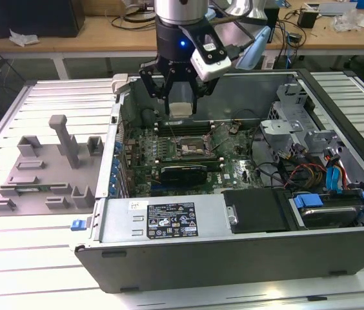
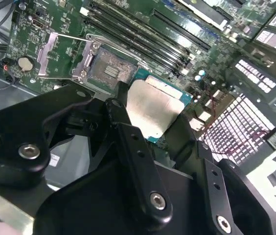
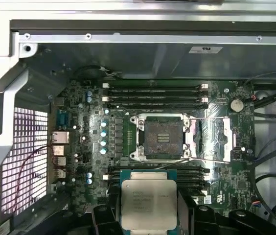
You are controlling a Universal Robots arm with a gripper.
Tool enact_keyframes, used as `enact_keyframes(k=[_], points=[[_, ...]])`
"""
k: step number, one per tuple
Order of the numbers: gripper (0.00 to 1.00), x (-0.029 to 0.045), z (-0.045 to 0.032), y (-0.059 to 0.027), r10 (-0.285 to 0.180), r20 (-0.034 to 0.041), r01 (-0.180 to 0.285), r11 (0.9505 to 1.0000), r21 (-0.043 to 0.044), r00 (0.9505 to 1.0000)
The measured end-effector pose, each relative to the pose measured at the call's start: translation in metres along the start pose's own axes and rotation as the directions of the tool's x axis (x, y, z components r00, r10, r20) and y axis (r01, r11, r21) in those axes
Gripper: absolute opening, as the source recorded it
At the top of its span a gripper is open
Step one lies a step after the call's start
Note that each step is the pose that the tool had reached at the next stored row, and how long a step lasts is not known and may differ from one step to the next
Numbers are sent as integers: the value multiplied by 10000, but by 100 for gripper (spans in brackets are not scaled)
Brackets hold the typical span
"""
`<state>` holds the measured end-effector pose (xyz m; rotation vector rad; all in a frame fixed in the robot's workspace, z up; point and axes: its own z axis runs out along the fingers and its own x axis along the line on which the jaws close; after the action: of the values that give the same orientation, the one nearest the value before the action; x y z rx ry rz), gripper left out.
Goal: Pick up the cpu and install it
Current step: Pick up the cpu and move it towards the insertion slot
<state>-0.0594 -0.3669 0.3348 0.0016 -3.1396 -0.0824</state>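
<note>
One desk [image 1: 33, 258]: ribbed metal, carrying an opened case and, at the exterior view's left, a grey fixture [image 1: 46, 174].
Case [image 1: 233, 255]: lying on its side, cover off, insides showing.
Board [image 3: 89, 122]: green, flat on the case floor.
Arm [image 1: 179, 26]: reaching down into the case, over the board.
Jaws: clenched on two opposite edges of the cpu.
Socket [image 3: 163, 137]: empty, its metal frame swung open to one side.
Cpu [image 3: 149, 200]: held level, silver face up, in the air above the board. The socket lies near and below it; whether squarely underneath cannot be told.
</note>
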Motion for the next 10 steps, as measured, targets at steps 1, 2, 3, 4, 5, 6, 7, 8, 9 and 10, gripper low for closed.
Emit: enact_keyframes(k=[1,2,3,4,5,6,7,8,9,10], points=[[55,-19,39,12,1,-9,-1,10000,2,10000],[55,-41,74,25,1,-16,-1,10000,0,10000],[55,-59,96,33,2,-24,-2,10000,0,10000],[55,-76,115,39,3,-29,-3,10000,0,10000],[55,-100,141,47,3,-39,-3,10000,1,10000],[55,-117,160,53,3,-45,-3,10000,0,10000],[55,-140,187,61,3,-54,-3,10000,-2,10000],[55,-155,206,66,3,-62,-3,10000,-1,10000],[55,-172,229,72,3,-69,-3,10000,-1,10000],[55,-184,246,75,4,-77,-4,10000,2,10000]])
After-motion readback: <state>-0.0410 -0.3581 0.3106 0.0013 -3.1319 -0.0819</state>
